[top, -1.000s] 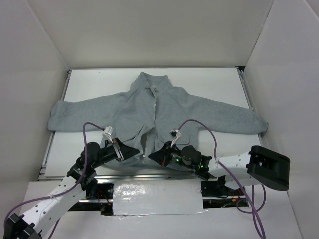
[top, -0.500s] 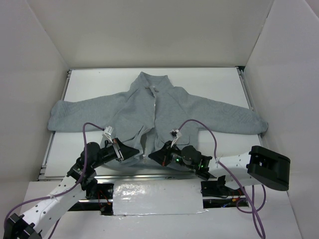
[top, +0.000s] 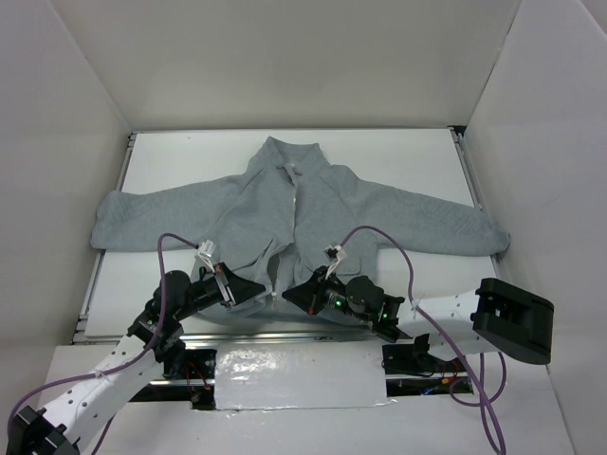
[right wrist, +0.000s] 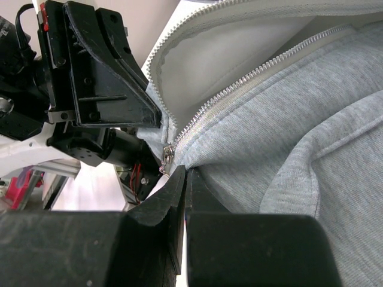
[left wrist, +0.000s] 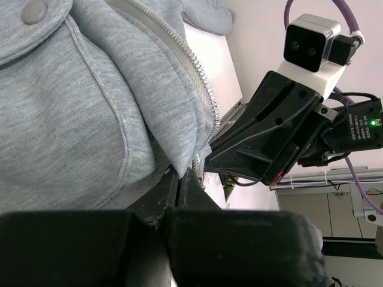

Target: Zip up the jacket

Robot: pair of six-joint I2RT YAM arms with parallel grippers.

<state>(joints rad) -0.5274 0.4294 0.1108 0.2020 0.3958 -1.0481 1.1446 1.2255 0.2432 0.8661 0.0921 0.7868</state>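
Jacket (top: 313,204) spread flat on table (top: 398,152), sleeves out, front open at the hem.
The top view does not resolve either grip. In the left wrist view, the left gripper (left wrist: 181,177) is clenched on the hem beside the zipper teeth (left wrist: 200,78). The snap (left wrist: 34,11) sits on the flap pocket, whose contents are hidden. In the right wrist view, the right gripper (right wrist: 185,174) is clenched on the opposite hem, just beside the metal pull (right wrist: 167,156).

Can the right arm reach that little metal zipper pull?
Probably yes: the zipper pull hangs right beside the right claw, nothing between, though that claw is shut on the jacket hem.
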